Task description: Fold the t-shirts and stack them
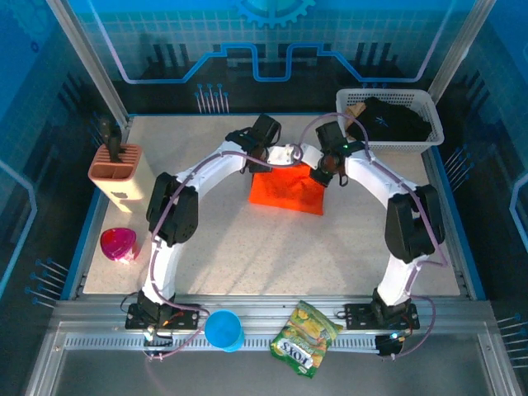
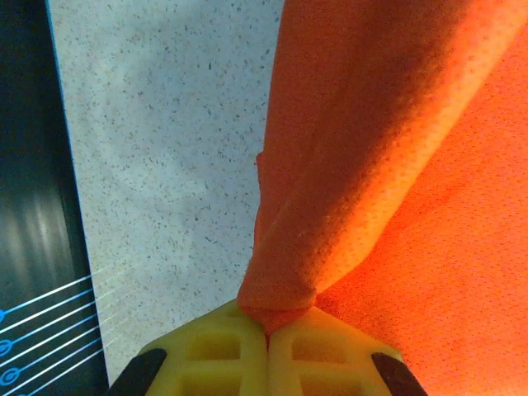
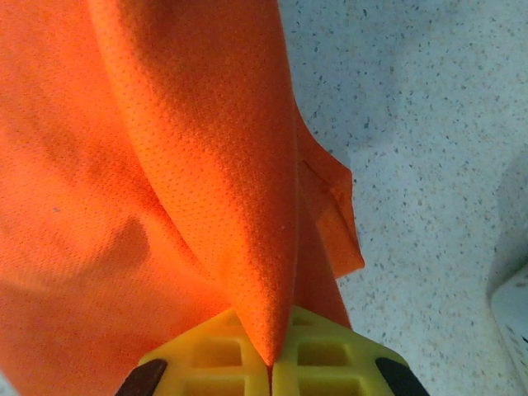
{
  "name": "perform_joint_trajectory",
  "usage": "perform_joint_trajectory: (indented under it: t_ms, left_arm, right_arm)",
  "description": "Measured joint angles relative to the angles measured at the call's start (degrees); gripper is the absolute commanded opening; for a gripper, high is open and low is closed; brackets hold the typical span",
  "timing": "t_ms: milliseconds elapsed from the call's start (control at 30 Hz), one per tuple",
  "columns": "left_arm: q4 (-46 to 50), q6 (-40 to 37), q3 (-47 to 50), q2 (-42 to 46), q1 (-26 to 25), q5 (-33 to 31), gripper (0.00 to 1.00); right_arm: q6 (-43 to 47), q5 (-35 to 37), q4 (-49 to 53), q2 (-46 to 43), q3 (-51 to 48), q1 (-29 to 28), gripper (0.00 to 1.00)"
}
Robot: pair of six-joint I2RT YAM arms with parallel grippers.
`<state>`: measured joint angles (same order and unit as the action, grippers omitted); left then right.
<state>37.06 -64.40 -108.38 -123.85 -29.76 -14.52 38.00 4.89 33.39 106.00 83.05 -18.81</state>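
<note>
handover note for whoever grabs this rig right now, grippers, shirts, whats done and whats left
Left gripper: shut on a bunched edge of the orange t-shirt.
Right gripper: shut on the shirt's other side.
Orange t-shirt: held between both arms over the far middle of the table, its lower part spread on the surface.
Black t-shirt: lying loose in the white basket at the far right corner.
Done: orange shirt gripped and mid-fold; how many folds are in cannot be told.
Left: finish and lay down the orange shirt, fold the black one, stack them.
</note>
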Motion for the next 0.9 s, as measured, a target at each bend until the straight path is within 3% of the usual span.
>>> perform_joint_trajectory:
  t_ms: [267,300,367,467,500,567,800,900]
  left_arm:
    - [-0.5,0.0,-4.2,-6.1,0.7,0.4,0.0]
    - [-0.7,0.0,-4.6,-6.8,0.8,0.5,0.01]
    - [-1.4,0.1,-4.7,-8.3,1.0,0.8,0.15]
    - [-1.9,1.0,-4.7,-9.8,1.4,0.9,0.44]
    - [-2.2,1.2,-4.7,-10.1,1.4,0.9,0.53]
    - [-2.8,1.6,-4.7,-10.6,1.4,1.1,0.67]
    - [-6.0,6.9,-5.1,-10.3,1.7,1.2,0.99]
    - [-7.6,11.5,-4.7,-8.4,2.4,0.8,1.0]
  right_arm:
    - [-0.5,0.0,-1.5,8.4,5.2,1.7,0.0]
    - [-0.6,0.0,-1.5,9.2,5.5,1.9,0.04]
    - [-1.3,0.2,-1.7,10.8,6.0,2.1,0.22]
    - [-3.1,1.9,-3.4,12.3,5.9,2.0,0.49]
    - [-3.6,2.5,-4.3,12.5,5.7,2.0,0.53]
    - [-5.4,4.1,-7.3,12.4,5.0,2.0,0.59]
    - [-10.7,9.1,-13.4,10.4,3.8,2.2,0.66]
    - [-12.8,10.2,-14.8,5.6,2.4,2.4,0.69]
